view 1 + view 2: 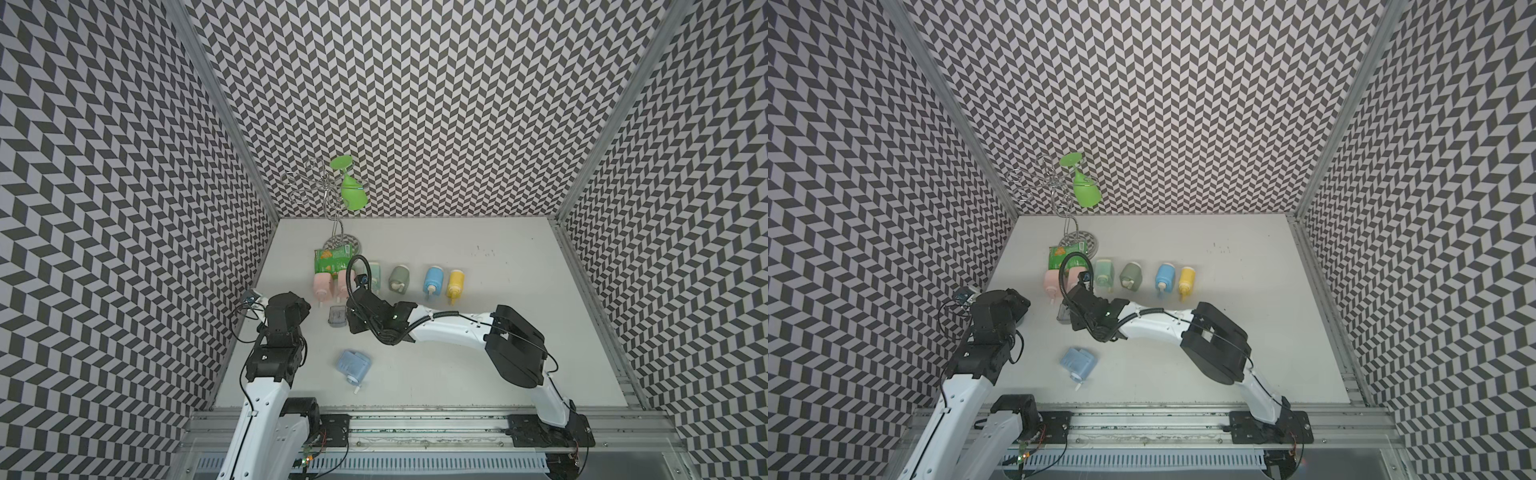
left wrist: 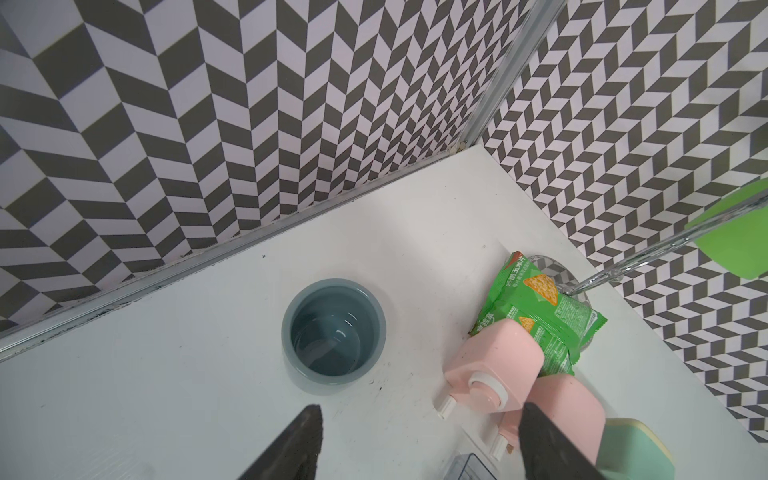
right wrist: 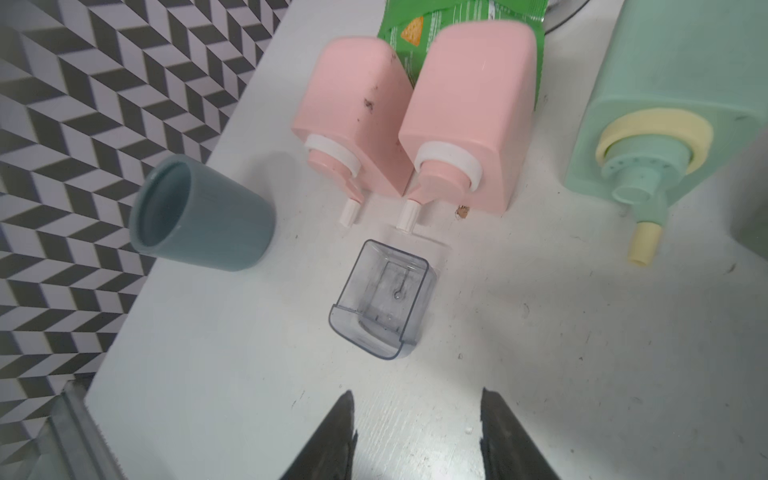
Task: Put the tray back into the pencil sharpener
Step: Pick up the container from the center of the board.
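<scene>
The tray [image 3: 382, 305] is a small clear grey plastic box lying open side up on the white table, just in front of two pink bottles; both top views show it [image 1: 337, 316] [image 1: 1064, 313]. My right gripper [image 3: 417, 395] is open and empty, its fingertips a short way from the tray's near end. My left gripper [image 2: 419, 415] is also open and empty, with a corner of the tray [image 2: 465, 467] between its fingers near the picture's edge. The pencil sharpener [image 1: 353, 365] [image 1: 1077, 362] is light blue with a white crank and lies nearer the front, apart from both grippers.
A grey-blue cup [image 2: 334, 332] stands by the left wall. Two pink pump bottles [image 3: 353, 116], a mint one [image 3: 665, 124], then grey-green [image 1: 400, 277], blue [image 1: 433, 280] and yellow [image 1: 456, 282] bottles lie in a row. A green snack bag [image 2: 536, 307] and a wire rack holding a green glass [image 1: 351, 191] stand behind.
</scene>
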{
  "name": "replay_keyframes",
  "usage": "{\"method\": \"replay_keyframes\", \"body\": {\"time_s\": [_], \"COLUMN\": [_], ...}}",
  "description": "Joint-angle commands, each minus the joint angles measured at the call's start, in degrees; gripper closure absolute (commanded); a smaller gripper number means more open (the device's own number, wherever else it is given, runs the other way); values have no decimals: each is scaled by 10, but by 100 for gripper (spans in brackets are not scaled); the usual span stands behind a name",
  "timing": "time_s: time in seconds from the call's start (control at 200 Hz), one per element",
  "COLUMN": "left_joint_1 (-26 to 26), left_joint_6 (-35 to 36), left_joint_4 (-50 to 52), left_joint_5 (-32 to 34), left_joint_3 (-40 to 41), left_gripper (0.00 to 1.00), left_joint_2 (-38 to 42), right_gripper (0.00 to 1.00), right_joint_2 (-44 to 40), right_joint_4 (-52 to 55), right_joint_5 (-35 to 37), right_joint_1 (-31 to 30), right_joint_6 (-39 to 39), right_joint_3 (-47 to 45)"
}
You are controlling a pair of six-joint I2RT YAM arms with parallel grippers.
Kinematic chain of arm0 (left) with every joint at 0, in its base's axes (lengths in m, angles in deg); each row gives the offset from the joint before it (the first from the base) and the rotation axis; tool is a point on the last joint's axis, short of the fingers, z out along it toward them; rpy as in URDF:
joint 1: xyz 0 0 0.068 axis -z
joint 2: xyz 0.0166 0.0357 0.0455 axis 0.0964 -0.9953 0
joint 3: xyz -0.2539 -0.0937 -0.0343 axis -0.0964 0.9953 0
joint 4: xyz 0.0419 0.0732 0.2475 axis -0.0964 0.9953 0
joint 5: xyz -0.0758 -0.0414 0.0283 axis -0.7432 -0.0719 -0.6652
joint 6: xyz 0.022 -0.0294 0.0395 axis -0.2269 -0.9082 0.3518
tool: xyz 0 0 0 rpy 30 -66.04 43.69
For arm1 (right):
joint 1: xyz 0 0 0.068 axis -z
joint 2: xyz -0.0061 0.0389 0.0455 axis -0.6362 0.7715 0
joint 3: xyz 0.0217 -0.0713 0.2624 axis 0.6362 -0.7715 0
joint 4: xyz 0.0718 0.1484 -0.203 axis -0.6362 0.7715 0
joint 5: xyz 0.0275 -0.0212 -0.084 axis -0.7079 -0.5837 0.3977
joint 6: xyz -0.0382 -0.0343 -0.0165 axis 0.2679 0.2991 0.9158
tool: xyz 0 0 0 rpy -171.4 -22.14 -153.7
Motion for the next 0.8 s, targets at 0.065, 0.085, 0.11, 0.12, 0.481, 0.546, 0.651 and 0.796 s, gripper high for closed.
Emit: {"method": "replay_keyframes", "body": {"time_s": [0.065, 0.085, 0.11, 0.12, 0.481, 0.546, 0.651, 0.796], "left_joint_1": [-4, -4, -4, -4, -4, -4, -4, -4], "left_joint_6": [-3, -2, -2, -2, -22, -22, -22, -21], "left_joint_4": [3, 3, 4, 4, 18, 18, 19, 19], "left_joint_5": [13, 13, 13, 13, 27, 28, 30, 32], "left_joint_3": [-2, -2, -2, -3, -4, -5, -7, -10], "left_gripper": [24, 24, 24, 24, 25, 25, 26, 26], "left_joint_2": [13, 15, 15, 16, 20, 20, 20, 19], "right_gripper": [51, 51, 51, 51, 59, 61, 65, 69], "right_joint_2": [69, 76, 85, 88, 160, 170, 185, 195], "right_joint_4": [20, 23, 25, 25, 20, 21, 25, 39], "right_joint_5": [14, 15, 18, 19, 76, 76, 76, 77], "right_joint_1": [-5, -5, -5, -5, -1, -1, 1, 2], "right_joint_6": [-24, -24, -25, -26, -32, -34, -33, -35], "right_joint_3": [88, 97, 107, 109, 183, 194, 211, 222]}}
